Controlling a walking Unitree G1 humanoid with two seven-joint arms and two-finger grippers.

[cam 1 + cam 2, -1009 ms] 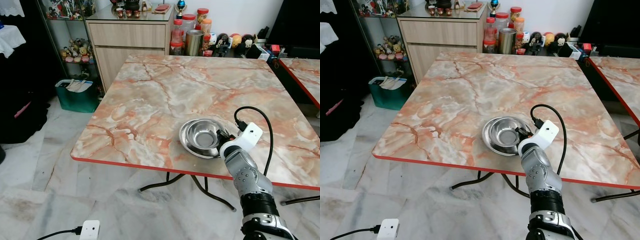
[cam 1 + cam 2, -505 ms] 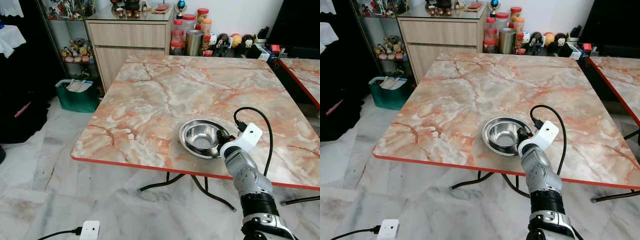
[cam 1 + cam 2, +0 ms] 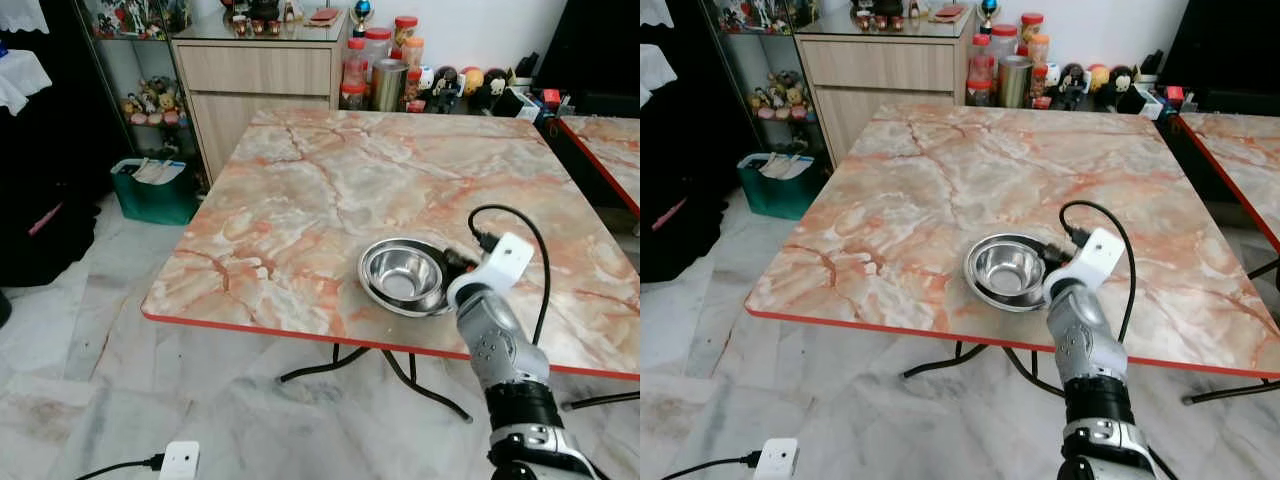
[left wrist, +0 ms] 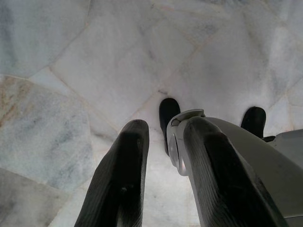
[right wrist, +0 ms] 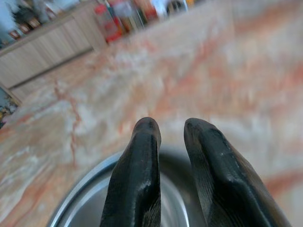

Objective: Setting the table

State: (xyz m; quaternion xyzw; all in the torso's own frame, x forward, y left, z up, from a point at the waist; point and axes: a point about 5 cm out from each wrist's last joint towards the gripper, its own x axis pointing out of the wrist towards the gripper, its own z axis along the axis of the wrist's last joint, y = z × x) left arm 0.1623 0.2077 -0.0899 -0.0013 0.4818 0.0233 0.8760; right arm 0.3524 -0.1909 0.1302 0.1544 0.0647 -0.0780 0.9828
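Our right end effector [image 5: 165, 142], fingers slightly parted, sits at the rim of the round, shiny steel bowl [image 3: 403, 274] on the marbled bench [image 3: 330, 180].

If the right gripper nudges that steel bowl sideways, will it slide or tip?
The steel bowl looks thin and shiny, so probably light and rigid. On the glossy marble table it would likely slide easily. Its wide, low shape suggests little tipping risk, though the right gripper pressing its rim might rock it.

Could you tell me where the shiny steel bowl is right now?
The shiny steel bowl sits on the marble-patterned table, near its front edge on the robot's right, beside the right gripper.
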